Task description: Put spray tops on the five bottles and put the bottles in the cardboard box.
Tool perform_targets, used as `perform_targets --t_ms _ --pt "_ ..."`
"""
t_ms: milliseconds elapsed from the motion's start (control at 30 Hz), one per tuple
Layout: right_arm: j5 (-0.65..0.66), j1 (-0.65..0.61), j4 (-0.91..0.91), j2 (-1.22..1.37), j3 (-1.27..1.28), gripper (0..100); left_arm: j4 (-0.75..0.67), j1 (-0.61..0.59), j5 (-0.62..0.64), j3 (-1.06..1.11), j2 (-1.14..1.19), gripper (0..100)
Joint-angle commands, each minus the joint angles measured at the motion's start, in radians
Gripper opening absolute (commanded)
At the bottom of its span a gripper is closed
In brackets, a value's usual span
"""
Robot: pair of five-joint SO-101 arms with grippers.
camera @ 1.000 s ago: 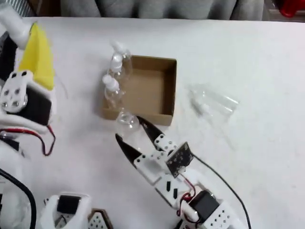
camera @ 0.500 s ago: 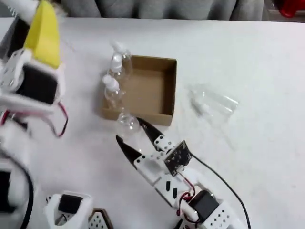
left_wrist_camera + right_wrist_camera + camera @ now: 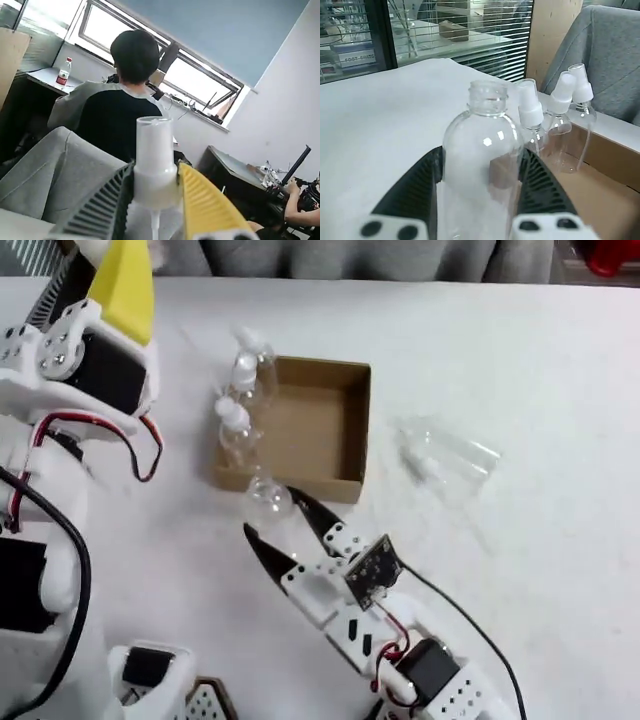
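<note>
The left fingers (image 3: 154,172) are clamped on a spray top (image 3: 152,145), with its nozzle above them and its thin dip tube hanging down between them. They are held high and well apart from the right fingers (image 3: 481,160), which close against both sides of the open bottle (image 3: 482,120), low over the surface (image 3: 520,360). The likeliest slip is at the neck. The opening is narrow and the tube is slender and free to sway, so a slightly off-line descent would catch the tube on the rim and bend it, or set the collar down crooked so it will not seat. A downward push could cause trouble too. The right fingers hold a smooth, round, clear body, so pressure off the bottle's axis may tilt it or let it slide down through their hold. The spray top is pinched only around its collar, so it may twist between the left fingers if it meets resistance. Three capped bottles (image 3: 560,105) stand just beyond the right fingers along the edge of the cardboard box (image 3: 355,430). Whether they are inside it or against its wall I cannot tell. They are light and tall, and a sideways nudge from the held bottle or from the descending left fingers would likely topple them. A clear bottle lies on its side well off to the side of the right fingers, away from the work.
</note>
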Motion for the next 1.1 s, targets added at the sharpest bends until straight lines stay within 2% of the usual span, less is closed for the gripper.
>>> perform_targets --t_ms 0,67,200,433,600,733,867,1067 --pt "-0.009 -0.008 0.002 -0.008 0.009 1.5 0.117 0.013 0.006 -0.025 -0.096 2" --pt "-0.009 -0.008 0.002 -0.008 0.009 1.5 0.167 0.013 -0.012 0.009 -0.153 2" --pt "-0.009 -0.008 0.005 -0.007 0.009 1.5 0.175 0.013 -0.123 0.137 -0.255 2" --pt "-0.009 -0.110 0.096 -0.008 0.009 1.5 0.173 0.013 -0.127 0.362 -0.455 2" --pt "-0.008 -0.113 0.101 -0.008 0.009 1.5 0.173 0.013 -0.132 0.522 -0.619 2" --pt "-0.006 -0.114 0.101 -0.008 0.009 1.5 0.169 0.013 -0.133 0.557 -0.739 2" --pt "-0.006 -0.117 0.101 -0.008 0.009 1.5 0.021 0.004 -0.127 0.598 -0.769 2" --pt "-0.006 -0.139 0.104 -0.008 0.009 1.5 -0.236 0.004 -0.127 0.796 -0.769 2"
